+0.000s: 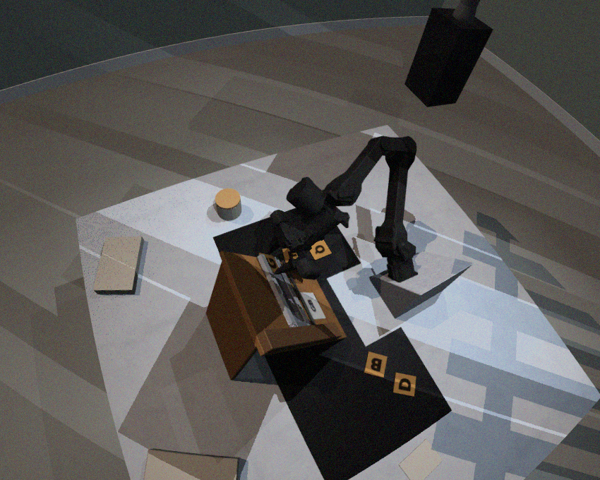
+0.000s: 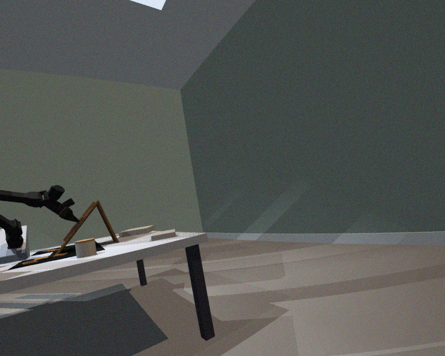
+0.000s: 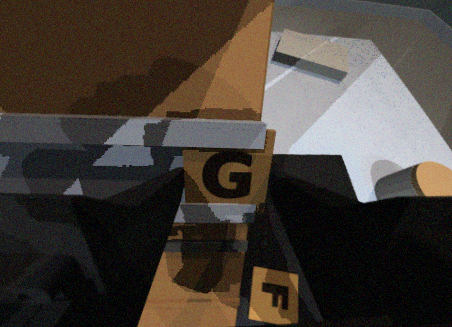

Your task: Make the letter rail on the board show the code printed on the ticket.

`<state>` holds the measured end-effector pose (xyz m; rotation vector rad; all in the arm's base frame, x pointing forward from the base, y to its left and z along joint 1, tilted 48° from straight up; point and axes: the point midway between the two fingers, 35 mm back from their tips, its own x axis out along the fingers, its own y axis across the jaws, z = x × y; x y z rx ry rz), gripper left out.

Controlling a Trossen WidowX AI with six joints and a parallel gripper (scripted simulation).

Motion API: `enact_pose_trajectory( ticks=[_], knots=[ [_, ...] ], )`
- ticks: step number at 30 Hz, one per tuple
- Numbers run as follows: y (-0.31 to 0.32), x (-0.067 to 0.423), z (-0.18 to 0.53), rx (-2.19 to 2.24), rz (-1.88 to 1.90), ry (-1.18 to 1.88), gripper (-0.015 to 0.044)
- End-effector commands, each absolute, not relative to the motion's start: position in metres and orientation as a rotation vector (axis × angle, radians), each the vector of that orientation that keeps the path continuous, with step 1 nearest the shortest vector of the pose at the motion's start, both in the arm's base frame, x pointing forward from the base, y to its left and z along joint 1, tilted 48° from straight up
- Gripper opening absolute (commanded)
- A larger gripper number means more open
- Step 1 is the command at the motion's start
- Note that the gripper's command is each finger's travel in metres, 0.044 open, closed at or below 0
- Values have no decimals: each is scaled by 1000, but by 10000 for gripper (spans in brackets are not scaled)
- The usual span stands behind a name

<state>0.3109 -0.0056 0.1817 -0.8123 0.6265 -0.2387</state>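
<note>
A brown slanted board [image 1: 238, 304] [image 3: 125, 47] [image 2: 79, 224] carries a grey letter rail [image 1: 286, 291] [image 3: 215, 133]. A white ticket [image 1: 313, 304] sits on the board beside the rail's lower end; its print is too small to read. My gripper [image 1: 282, 264] [image 3: 227, 174] [image 2: 75, 219] is shut on the G tile [image 1: 272, 262] [image 3: 227, 176] and holds it at the rail's upper, open end. An F tile [image 3: 274, 294] lies on the black mat just below. A Q tile [image 1: 320, 250] lies beside the gripper. B [image 1: 375, 364] and D [image 1: 404, 384] tiles lie on the near black mat [image 1: 362, 428].
A grey cylinder with an orange top [image 1: 228, 203] [image 3: 425, 179] [image 2: 85, 247] stands behind the board. A flat tan block [image 1: 118, 263] [image 3: 310, 54] lies at the counter's left edge, another [image 1: 192, 464] at the front edge. The arm's base [image 1: 401, 268] stands to the right.
</note>
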Motion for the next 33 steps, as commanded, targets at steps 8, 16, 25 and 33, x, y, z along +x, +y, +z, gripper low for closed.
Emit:
enact_pose_trajectory(
  ticks=[8, 16, 25, 33],
  knots=[
    [-1, 311, 176, -809, -245, 627, 0],
    [3, 310, 170, -809, -245, 627, 0],
    [7, 310, 164, -809, -245, 627, 0],
    [12, 309, 159, -809, -244, 628, 0]
  ],
)
